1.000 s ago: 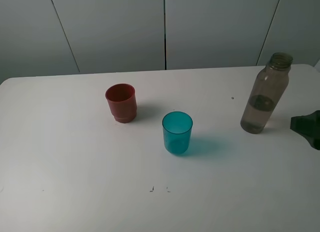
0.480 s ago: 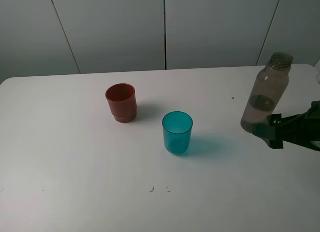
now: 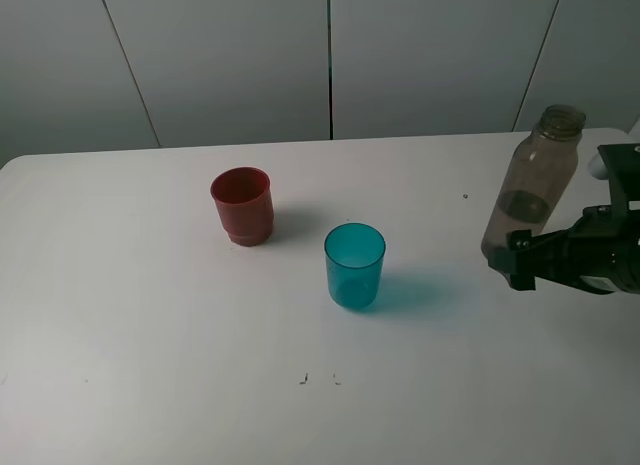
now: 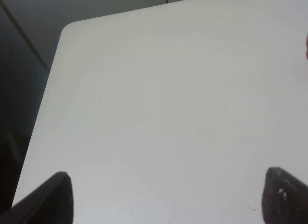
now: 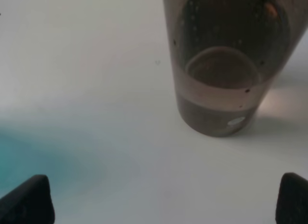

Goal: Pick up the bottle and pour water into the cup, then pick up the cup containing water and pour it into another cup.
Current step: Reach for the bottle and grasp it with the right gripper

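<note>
- Table (image 3: 150, 365): white top, fills most of the high cam view. All 3 task items stand on it, upright.
- R gripper (image 3: 518, 259): you've got it low at the table's right side, pointing toward the table ctr. In the high cam it overlaps the bottom of the bottle. In the R wrist cam, R gripper (image 5: 161, 204) has its fingers (image 5: 29, 200) spread wide w/ nothing btw them. The bottle's base sits just ahead of the tips, not yet inside the gap. No contact visible.
- L gripper (image 4: 166, 200): seen only in the L wrist cam, not in the high cam. Its fingers (image 4: 48, 200) are wide apart w/ only bare table btw them, near a rounded table corner. It holds nothing.
- Bottle (image 3: 535, 185): smoky grey-brown, no cap, far right of the table, well apart from both cups. Some water in the lower part; the wrist cam shows the bottle (image 5: 226, 65) close up, w/ droplets on the inside wall.
- Red cup (image 3: 242, 205): left of ctr, farther back than the teal one, mouth up. Can't tell if anything's in it.
- Teal cup (image 3: 354, 265): about mid-table, btw the red cup and the bottle, nearer the red one but not touching it. Mouth up; looks empty, but not certain.
- Marks (image 3: 304, 379): two tiny dark specks on the table in front of the teal cup.
</note>
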Available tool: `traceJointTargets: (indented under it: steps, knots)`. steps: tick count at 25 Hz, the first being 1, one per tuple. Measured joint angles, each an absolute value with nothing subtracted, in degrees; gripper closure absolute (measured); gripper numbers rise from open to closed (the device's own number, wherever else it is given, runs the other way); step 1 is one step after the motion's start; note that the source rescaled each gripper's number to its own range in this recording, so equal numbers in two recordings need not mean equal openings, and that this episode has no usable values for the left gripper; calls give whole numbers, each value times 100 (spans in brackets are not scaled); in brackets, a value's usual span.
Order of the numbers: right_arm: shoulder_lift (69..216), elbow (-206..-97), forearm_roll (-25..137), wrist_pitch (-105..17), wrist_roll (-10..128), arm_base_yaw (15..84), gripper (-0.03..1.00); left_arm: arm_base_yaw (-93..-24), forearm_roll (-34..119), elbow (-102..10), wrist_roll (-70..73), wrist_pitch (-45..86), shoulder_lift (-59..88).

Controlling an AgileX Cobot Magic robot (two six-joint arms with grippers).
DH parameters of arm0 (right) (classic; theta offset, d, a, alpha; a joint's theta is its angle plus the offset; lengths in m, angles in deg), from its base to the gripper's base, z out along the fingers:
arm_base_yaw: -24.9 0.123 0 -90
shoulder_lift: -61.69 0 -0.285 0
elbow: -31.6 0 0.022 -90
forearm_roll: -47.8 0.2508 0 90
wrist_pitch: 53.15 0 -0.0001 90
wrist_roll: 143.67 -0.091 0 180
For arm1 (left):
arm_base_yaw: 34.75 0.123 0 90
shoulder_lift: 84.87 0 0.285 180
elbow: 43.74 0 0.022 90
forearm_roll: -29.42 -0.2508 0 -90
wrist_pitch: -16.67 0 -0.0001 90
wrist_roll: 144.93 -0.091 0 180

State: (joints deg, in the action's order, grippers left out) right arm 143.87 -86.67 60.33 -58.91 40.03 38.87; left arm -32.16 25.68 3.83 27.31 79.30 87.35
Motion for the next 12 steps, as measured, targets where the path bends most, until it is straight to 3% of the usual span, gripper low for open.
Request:
traceJointTargets:
  steps: [6, 12]
  knots:
    - [15033, -8667, 6033, -6263, 4003, 3887, -3, -3216, 2568, 383, 2731, 7930, 8735]
    - [15387, -8292, 6033, -7444, 4003, 3896, -3, -3216, 2568, 383, 2731, 7930, 8735]
